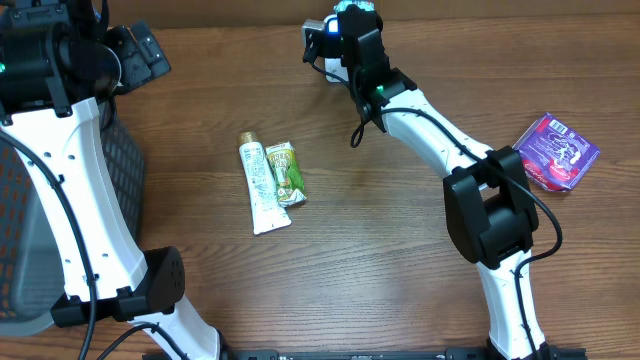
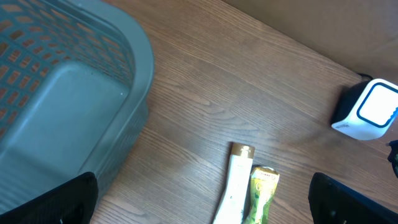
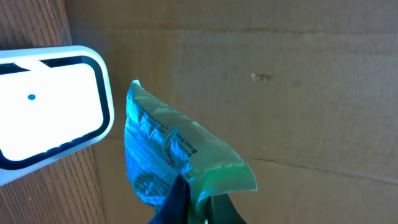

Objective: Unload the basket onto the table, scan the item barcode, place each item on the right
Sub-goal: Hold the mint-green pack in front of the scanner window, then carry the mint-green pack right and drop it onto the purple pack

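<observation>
1. The right gripper [image 3: 196,208] is clamped on the teal packet [image 3: 177,149], right beside the scanner [image 3: 53,115]. Only its dark fingertips [image 3: 176,200] peek in at the bottom edge.
2. The packet's print is too blurred to read.
3. The left gripper [image 2: 199,210] hangs with its jaws wide apart, and its fingers [image 2: 53,202] are cropped at the corners.
4. The basket [image 2: 74,93] runs off-frame to the left. The white tube [image 2: 233,186] and green sachet [image 2: 262,193] are cut off at the bottom.

Left gripper [image 1: 143,52] wide open, arm bent at far left. Right arm stretched forward, right gripper [image 3: 194,202] pinching pouch [image 3: 168,146].
</observation>
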Controlling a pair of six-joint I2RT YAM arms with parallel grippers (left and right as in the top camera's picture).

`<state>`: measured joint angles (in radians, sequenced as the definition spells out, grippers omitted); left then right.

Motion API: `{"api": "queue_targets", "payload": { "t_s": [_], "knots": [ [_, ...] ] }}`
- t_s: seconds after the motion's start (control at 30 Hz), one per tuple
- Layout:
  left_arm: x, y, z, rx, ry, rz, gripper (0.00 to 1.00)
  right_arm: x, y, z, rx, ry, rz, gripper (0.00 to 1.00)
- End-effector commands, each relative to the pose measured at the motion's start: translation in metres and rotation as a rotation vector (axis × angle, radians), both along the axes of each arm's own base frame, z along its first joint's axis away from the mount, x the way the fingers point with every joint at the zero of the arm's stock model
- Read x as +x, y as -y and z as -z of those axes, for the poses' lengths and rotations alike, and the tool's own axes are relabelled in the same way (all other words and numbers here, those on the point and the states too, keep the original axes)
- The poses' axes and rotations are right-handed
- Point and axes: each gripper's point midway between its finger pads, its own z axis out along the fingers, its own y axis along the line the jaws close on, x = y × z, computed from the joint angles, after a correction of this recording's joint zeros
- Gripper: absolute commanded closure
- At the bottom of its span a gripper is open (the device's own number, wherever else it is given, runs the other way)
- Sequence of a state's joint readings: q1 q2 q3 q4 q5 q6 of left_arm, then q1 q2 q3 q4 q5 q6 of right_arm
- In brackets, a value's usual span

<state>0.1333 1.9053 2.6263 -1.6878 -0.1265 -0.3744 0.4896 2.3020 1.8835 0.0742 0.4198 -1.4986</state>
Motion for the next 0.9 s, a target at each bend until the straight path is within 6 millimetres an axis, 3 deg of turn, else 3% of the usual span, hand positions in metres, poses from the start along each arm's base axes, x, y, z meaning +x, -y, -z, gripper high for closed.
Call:
{"api": "queue_targets", "payload": {
  "t_s": [0.0, 0.33, 0.5, 0.7, 0.87],
  "knots": [
    [0.001, -0.001, 0.002, -0.012, -0.003, -0.013, 0.01, -0.002, -0.011, -0.021, 0.013, 0.048, 0.01, 0.96],
    [0.001, -0.001, 0.002, -0.012, -0.003, -0.013, 0.0, -0.017, -0.024, -0.035, 0.014, 0.056, 0.026, 0.96],
    [0.001, -0.001, 0.002, -0.012, -0.003, -0.013, 0.0, -0.04, -0.025, -0.07, 0.113, 0.025, 0.036, 0.96],
    [0.001, -0.001, 0.002, -0.012, -0.003, -0.013, 0.0, -0.104, -0.025, -0.109, 0.327, -0.153, 0.028, 0.96],
    [0.001, -0.001, 0.002, -0.012, -0.003, -0.013, 0.0, -0.19, -0.043, -0.118, 0.72, -0.558, -0.051, 0.96]
  ]
}}
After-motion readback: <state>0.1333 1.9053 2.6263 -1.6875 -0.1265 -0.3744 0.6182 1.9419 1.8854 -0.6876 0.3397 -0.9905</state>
